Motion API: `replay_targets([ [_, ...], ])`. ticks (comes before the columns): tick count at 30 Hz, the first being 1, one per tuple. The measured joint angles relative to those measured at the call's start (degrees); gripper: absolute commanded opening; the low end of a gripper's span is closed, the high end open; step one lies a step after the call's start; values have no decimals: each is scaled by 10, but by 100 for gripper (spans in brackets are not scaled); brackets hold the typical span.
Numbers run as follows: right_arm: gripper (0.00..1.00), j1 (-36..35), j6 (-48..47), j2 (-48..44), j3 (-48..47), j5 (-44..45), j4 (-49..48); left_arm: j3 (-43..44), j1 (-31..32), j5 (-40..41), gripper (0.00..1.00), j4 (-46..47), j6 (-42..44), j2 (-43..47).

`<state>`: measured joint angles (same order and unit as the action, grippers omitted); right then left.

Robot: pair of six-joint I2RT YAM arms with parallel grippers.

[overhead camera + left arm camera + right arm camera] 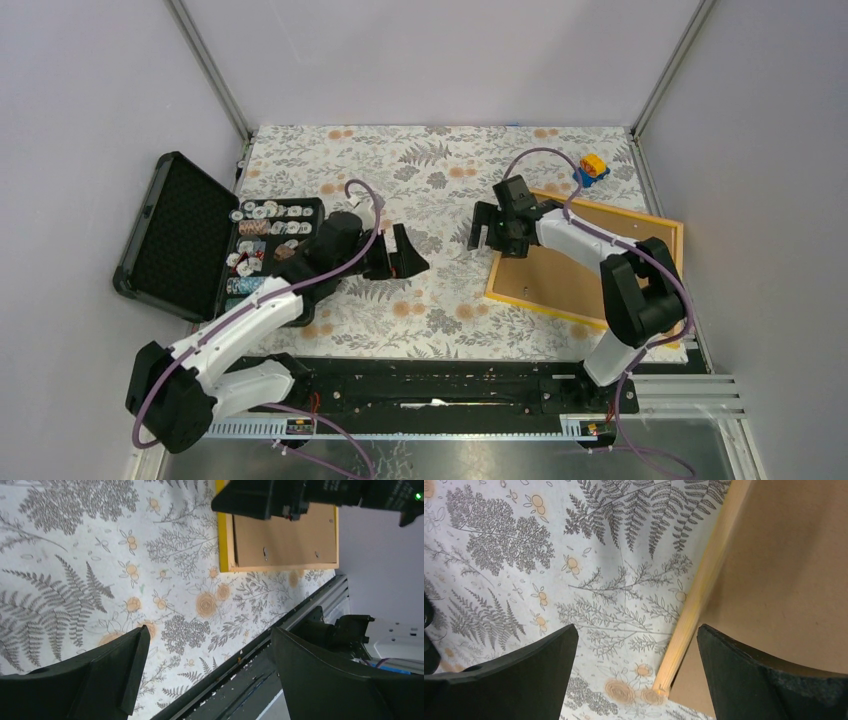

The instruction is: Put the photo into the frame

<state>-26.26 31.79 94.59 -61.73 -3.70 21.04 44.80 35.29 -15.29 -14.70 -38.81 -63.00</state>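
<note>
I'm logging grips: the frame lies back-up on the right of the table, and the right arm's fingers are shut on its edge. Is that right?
Not quite. The frame does lie back-up on the right, but the right arm's fingers stand wide open, one on each side of its edge, not shut on it. The right wrist view shows this.

From my station, the frame [545, 309] lies flat on the right half of the table [440, 170], back side up, with a backing board [560, 270] set inside it. My right pincer [487, 228] hangs over the frame's left edge. The left pincer [400, 250] sits mid-table, between the frame and an open case [180, 235] at the left edge, whose lid folds out leftward. A small toy [592, 168] stands behind the frame, near the far right corner.
</note>
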Motion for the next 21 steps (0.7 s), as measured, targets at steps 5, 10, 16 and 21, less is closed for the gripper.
replay_targets([
  [5, 98, -5, 0, 35, -15, 11, -7, -56, 0, -11, 99, 9, -24, 38],
  [10, 100, -6, -7, 47, -27, 56, -2, -81, 0, -32, 99, 18, -40, 36],
  [16, 100, -7, -15, 77, -54, 89, 7, -81, 0, -50, 99, 29, -42, 36],
  [21, 100, -7, -20, 87, -61, 101, 3, -81, 0, -50, 99, 28, -43, 37],
])
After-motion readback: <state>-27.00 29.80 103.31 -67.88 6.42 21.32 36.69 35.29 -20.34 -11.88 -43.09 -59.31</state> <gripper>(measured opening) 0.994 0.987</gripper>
